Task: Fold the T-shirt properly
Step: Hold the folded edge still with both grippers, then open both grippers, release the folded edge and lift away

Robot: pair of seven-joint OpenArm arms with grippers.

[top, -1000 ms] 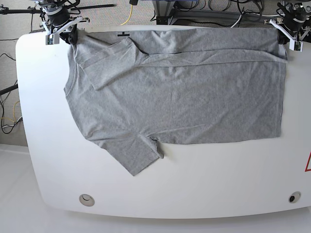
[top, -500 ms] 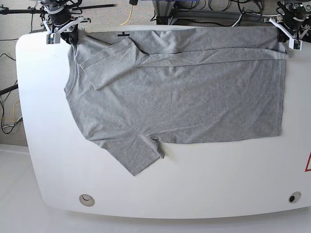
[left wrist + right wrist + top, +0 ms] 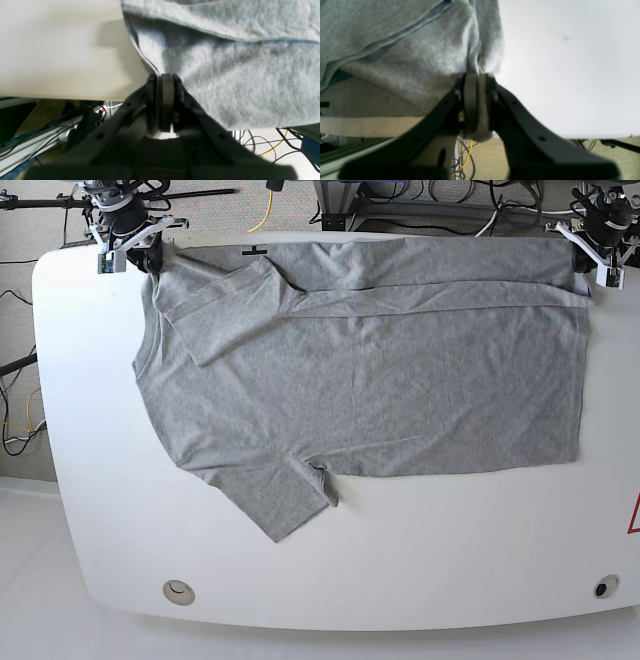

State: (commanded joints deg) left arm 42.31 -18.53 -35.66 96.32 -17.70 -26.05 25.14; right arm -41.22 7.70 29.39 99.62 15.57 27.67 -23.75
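Note:
The heather-grey T-shirt [image 3: 370,380] lies plain side up on the white table [image 3: 450,540], neck to the left, hem to the right. Its far edge is folded over in a narrow band along the table's back edge. My left gripper [image 3: 588,258] is shut on the far hem corner at the back right; the left wrist view shows the fabric [image 3: 225,75] pinched in my left gripper [image 3: 162,77]. My right gripper [image 3: 150,255] is shut on the far shoulder corner at the back left, with cloth [image 3: 407,57] clamped in my right gripper [image 3: 476,76]. No lettering shows.
The near sleeve [image 3: 285,505] sticks out toward the table's front. Cables and frame rails [image 3: 420,200] lie behind the back edge. A round insert [image 3: 179,590] and a dark hole [image 3: 605,587] sit near the front corners. A red mark [image 3: 634,515] is at the right edge.
Both grippers have stayed in about the same place at the table's back corners, and the shirt's folded far edge looks unchanged. The shirt body has barely shifted.

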